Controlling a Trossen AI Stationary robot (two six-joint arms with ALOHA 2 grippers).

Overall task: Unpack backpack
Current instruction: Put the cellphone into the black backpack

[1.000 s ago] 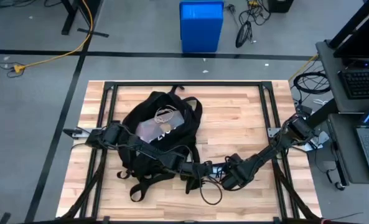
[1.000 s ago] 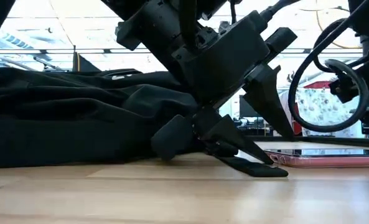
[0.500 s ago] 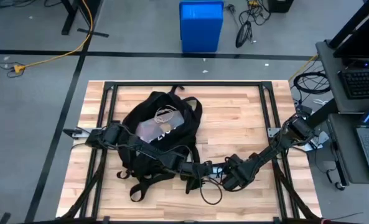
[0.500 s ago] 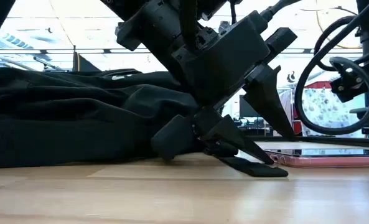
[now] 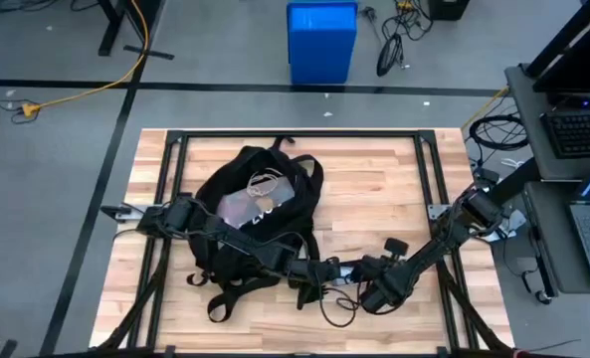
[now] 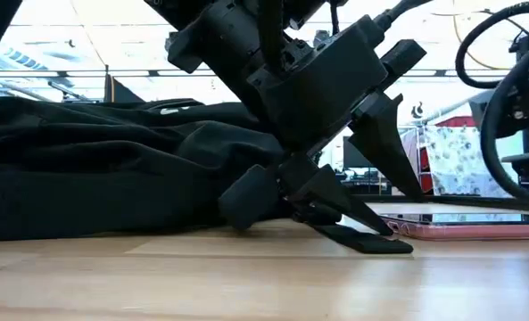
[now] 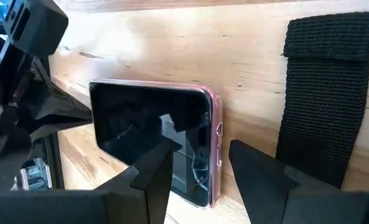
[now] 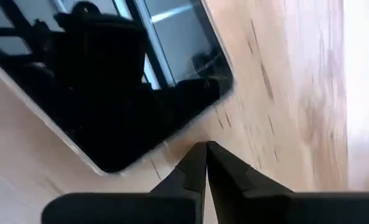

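The black backpack (image 5: 237, 244) lies flat on the left half of the wooden table, also seen in the low view (image 6: 86, 178). To its right, a phone (image 7: 153, 137) in a pink case rests screen up on the wood (image 6: 465, 229). My left gripper (image 7: 200, 149) is low at the table (image 5: 326, 273), open, with the phone's near end between its fingertips. My right gripper (image 8: 206, 146) is shut just beyond the phone's other end (image 8: 109, 74), near the front edge (image 5: 366, 291). My left gripper slants down from the table's left, its fingers standing on either side of the phone's near end (image 7: 203, 193). Whether they touch the phone, I cannot tell.
A black webbing strap (image 7: 327, 93) of the backpack lies flat on the wood beside the phone (image 6: 362, 242). A pale pouch and a coiled cord (image 5: 260, 191) lie on top of the backpack. A black metal frame (image 5: 429, 159) runs around the table. Bare wood shows at the far right (image 5: 374, 189).
My right arm has shifted slightly near the phone. The phone, the backpack and my left gripper have stayed in place.
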